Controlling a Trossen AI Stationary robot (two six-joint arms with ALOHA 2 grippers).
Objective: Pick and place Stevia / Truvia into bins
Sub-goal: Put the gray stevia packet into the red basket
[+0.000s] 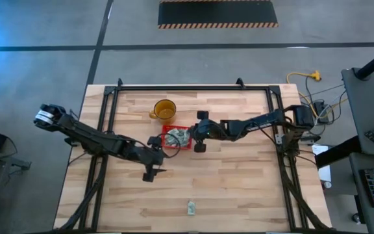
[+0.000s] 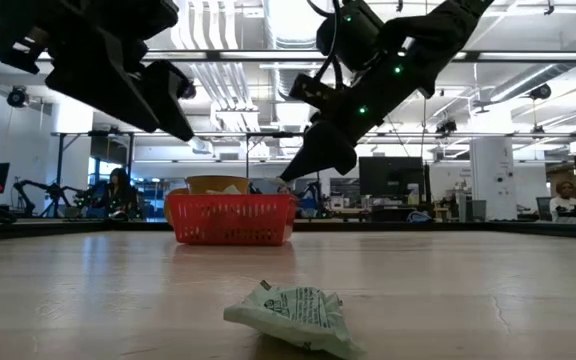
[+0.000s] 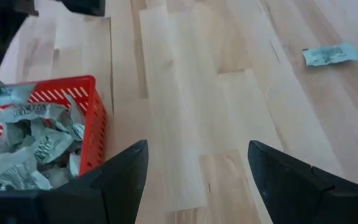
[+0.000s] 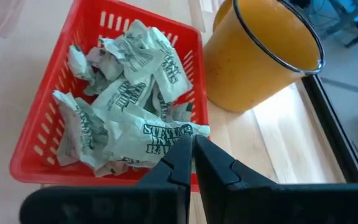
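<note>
Seen from above, the small square red plastic basket [image 1: 177,138] stands near the middle of the pale wooden table [image 1: 239,188], filled with pale green and white paper sachets [image 1: 179,137]. Just beside it, toward the far edge, stands the amber-yellow translucent cup with a handle [image 1: 164,110]. The left gripper [image 1: 153,158] is at the basket's left near corner, and the right gripper [image 1: 200,131] is at its right side. One single sachet [image 1: 191,207] lies alone close to the near edge of the table, well apart from the basket.

At table height, the lone sachet [image 2: 293,315] lies crumpled in the foreground. The red basket [image 2: 231,217] stands behind it, with the cup's rim [image 2: 217,184] showing above it. Both dark arms hang above the basket, not touching it.

Through the left wrist camera, the left gripper's fingers [image 3: 122,175] stand wide apart with nothing between them, over bare wood. The basket [image 3: 95,118] with its sachets [image 3: 30,146] is next to one finger, and the lone sachet [image 3: 330,55] is farther off.

Through the right wrist camera, the right gripper's [image 4: 193,157] fingers are pressed together and hold a sachet at their tips. They are over the basket's [image 4: 55,115] edge, just above the pile of sachets [image 4: 129,106]; the cup [image 4: 260,53] stands beside.
</note>
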